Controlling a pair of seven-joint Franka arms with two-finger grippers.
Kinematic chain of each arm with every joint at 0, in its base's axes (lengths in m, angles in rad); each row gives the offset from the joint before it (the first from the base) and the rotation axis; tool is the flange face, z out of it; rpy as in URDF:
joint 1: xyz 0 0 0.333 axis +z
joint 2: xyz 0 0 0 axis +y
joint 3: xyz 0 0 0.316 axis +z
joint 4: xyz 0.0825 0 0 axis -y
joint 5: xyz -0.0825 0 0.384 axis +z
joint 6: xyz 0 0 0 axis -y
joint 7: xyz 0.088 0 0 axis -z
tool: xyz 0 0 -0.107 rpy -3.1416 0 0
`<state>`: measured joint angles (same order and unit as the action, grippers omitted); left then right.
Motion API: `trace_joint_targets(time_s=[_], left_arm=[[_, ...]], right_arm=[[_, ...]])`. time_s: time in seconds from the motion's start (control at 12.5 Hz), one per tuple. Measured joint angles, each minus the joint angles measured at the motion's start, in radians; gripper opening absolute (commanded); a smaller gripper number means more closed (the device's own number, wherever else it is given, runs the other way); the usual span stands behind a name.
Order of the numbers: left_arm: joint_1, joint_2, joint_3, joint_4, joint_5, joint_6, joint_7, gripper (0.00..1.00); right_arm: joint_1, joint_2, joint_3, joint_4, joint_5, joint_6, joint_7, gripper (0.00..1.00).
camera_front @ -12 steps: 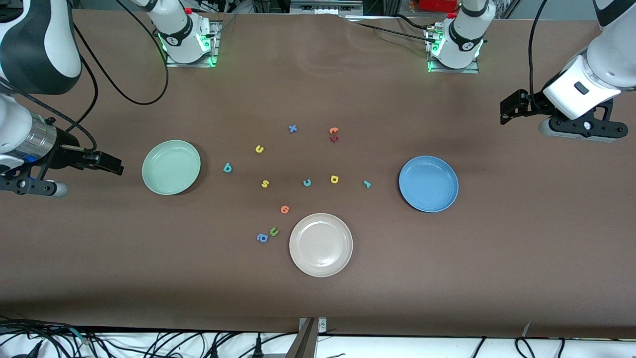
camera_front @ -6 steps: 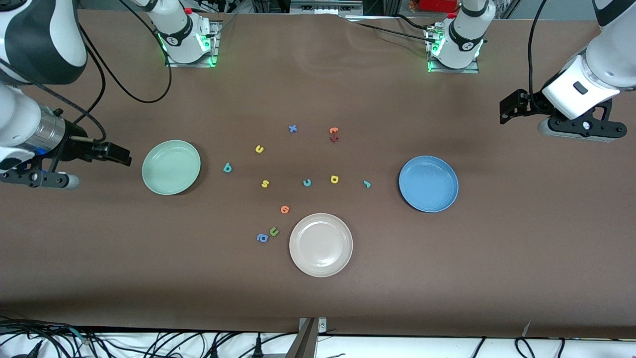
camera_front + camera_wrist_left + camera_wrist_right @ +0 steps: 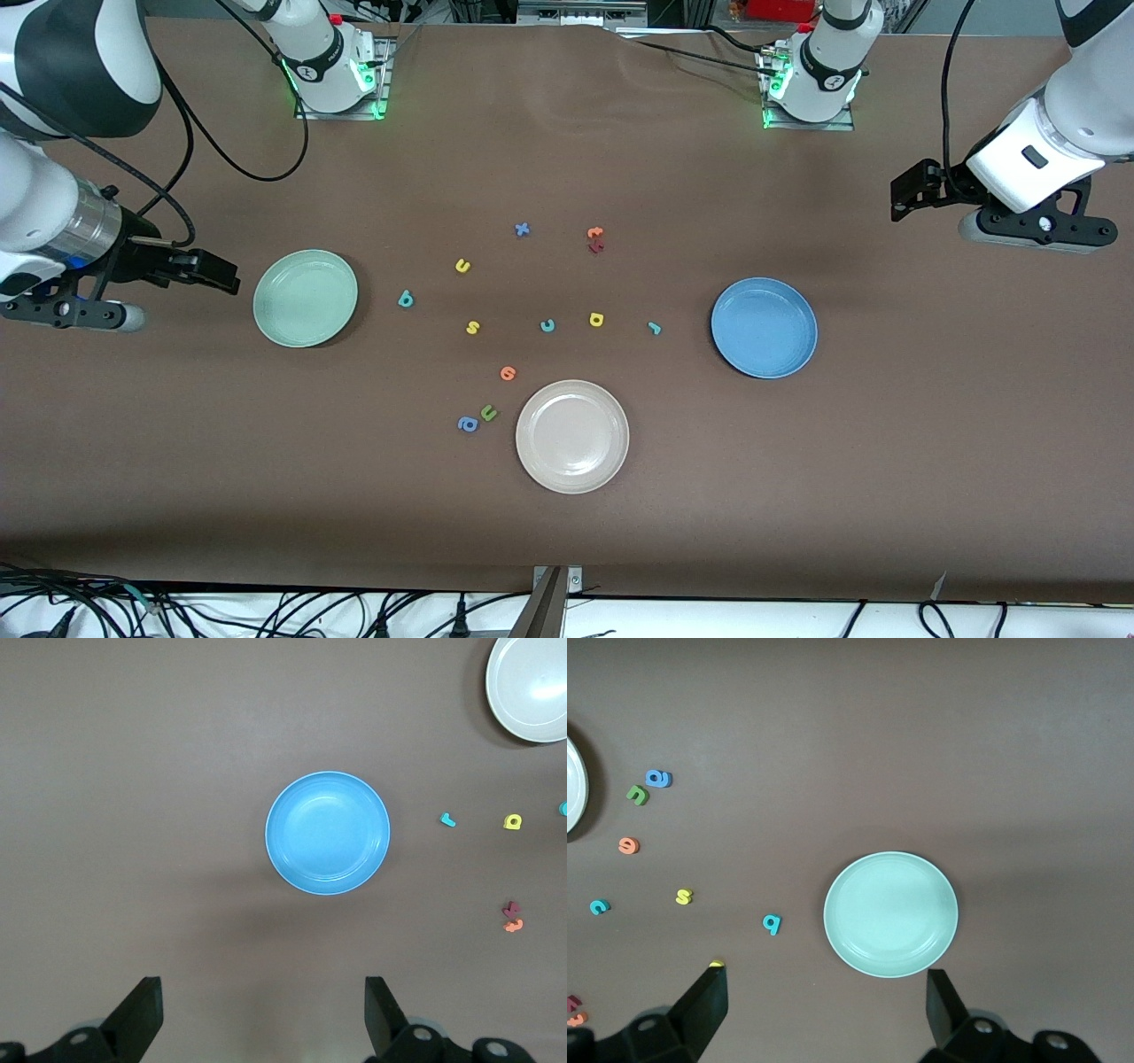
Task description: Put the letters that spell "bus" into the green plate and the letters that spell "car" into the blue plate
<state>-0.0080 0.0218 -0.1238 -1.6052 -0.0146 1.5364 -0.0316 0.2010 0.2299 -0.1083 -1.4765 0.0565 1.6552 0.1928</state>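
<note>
The green plate (image 3: 306,298) lies toward the right arm's end and the blue plate (image 3: 764,327) toward the left arm's end, both with nothing in them. Between them lie the teal b (image 3: 406,299), yellow u (image 3: 462,265), yellow s (image 3: 472,328), teal c (image 3: 547,326), yellow a (image 3: 596,320) and teal r (image 3: 654,328). My right gripper (image 3: 215,273) hangs open over bare table beside the green plate (image 3: 890,913). My left gripper (image 3: 908,197) hangs open over bare table out past the blue plate (image 3: 328,833). Neither holds anything.
A beige-white plate (image 3: 572,436) lies nearest the front camera. Beside it are an orange letter (image 3: 508,373), a green u (image 3: 488,412) and a blue a (image 3: 468,424). A blue x (image 3: 522,229), an orange t (image 3: 595,233) and a red letter (image 3: 595,247) lie nearer the bases.
My right gripper has moved in toward the green plate. The left arm has barely shifted. No letter has moved.
</note>
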Motion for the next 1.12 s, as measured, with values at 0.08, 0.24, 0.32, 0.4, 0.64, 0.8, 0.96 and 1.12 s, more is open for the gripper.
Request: trace_joint_targets(time_s=[0.08,0.24,0.32,0.4,0.64,0.8,0.96,1.12], left_arm=[[0.0,0.001,0.0,0.0,0.0,0.0,0.0,1.0],[0.0,0.002,0.0,0.0,0.0,0.0,0.0,1.0],[0.0,0.002,0.0,0.0,0.0,0.0,0.0,1.0],[0.0,0.003,0.0,0.0,0.0,0.0,0.0,1.0],[0.0,0.003,0.0,0.0,0.0,0.0,0.0,1.0],[0.0,0.003,0.0,0.0,0.0,0.0,0.0,1.0],[0.0,0.003,0.0,0.0,0.0,0.0,0.0,1.0],[0.0,0.003,0.0,0.0,0.0,0.0,0.0,1.0]], right_arm=[[0.002,0.0,0.0,-0.001,0.0,0.002,0.002,0.99],[0.013,0.001,0.001,-0.002,0.0,0.005,0.002,0.99],[0.019,0.001,0.001,-0.004,0.0,0.005,0.003,0.99],[0.022,0.001,0.001,-0.009,0.0,0.005,0.005,0.99],[0.023,0.003,0.0,-0.023,-0.001,0.028,0.02,0.99],[0.023,0.012,0.0,-0.04,-0.013,0.066,0.044,1.0],[0.022,0.021,-0.004,-0.047,-0.028,0.073,0.047,0.99],[0.022,0.022,-0.008,-0.051,-0.031,0.073,0.047,0.99]])
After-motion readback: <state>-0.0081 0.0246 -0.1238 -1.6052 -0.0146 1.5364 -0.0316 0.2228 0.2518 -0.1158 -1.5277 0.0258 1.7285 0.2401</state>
